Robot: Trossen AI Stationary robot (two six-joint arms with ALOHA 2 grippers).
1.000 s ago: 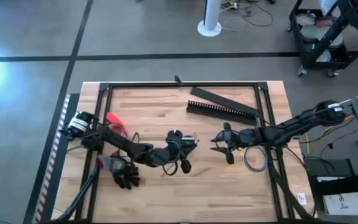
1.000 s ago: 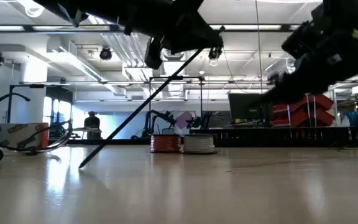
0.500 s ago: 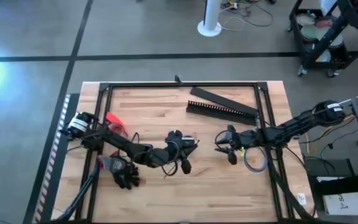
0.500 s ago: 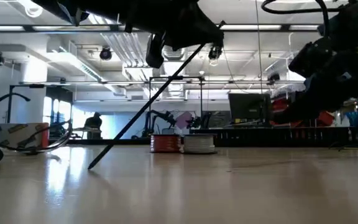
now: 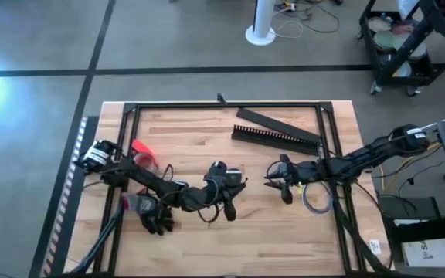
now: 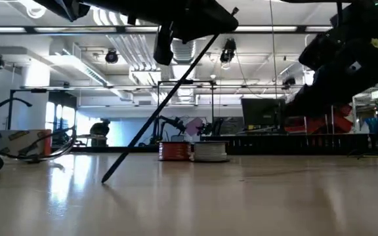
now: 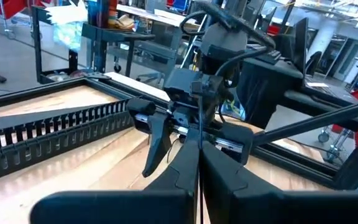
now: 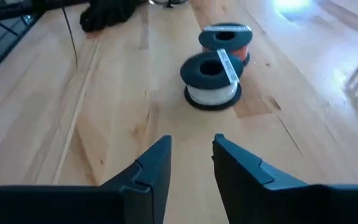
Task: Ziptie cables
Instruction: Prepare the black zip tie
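A: The ziptie (image 6: pixel 156 115) is the thin black strip pinched in the left gripper (image 5: pixel 228 207), jaws clenched on its upper end. From table height it slants down with its lower tip touching the wooden surface (image 5: pixel 191 147) or just above it, hard to tell which.

B: Yeah, the left wrist view shows those two fingers (image 7: pixel 229 180) pressed together with the strip running up between them. Where's the right one?

A: The right gripper (image 5: pixel 273 179) sits mid-surface facing the left one, close but not touching. Its jaws are released, with a clear gap and nothing between them in the right wrist view.

B: And the cables?

A: The grey coil (image 5: pixel 316 198) lies on the surface by the right-hand frame rail, under the right arm. Thin black wire loops (image 5: pixel 211 210) hang around the left arm's wrist.

B: Other stuff I see: the comb-toothed duct (image 5: pixel 273 137) and flat black bar (image 5: pixel 276 124) toward the far edge, a black glove (image 5: pixel 154 218) near the left arm, and two wire spools (image 8: pixel 211 78), one white and one orange.
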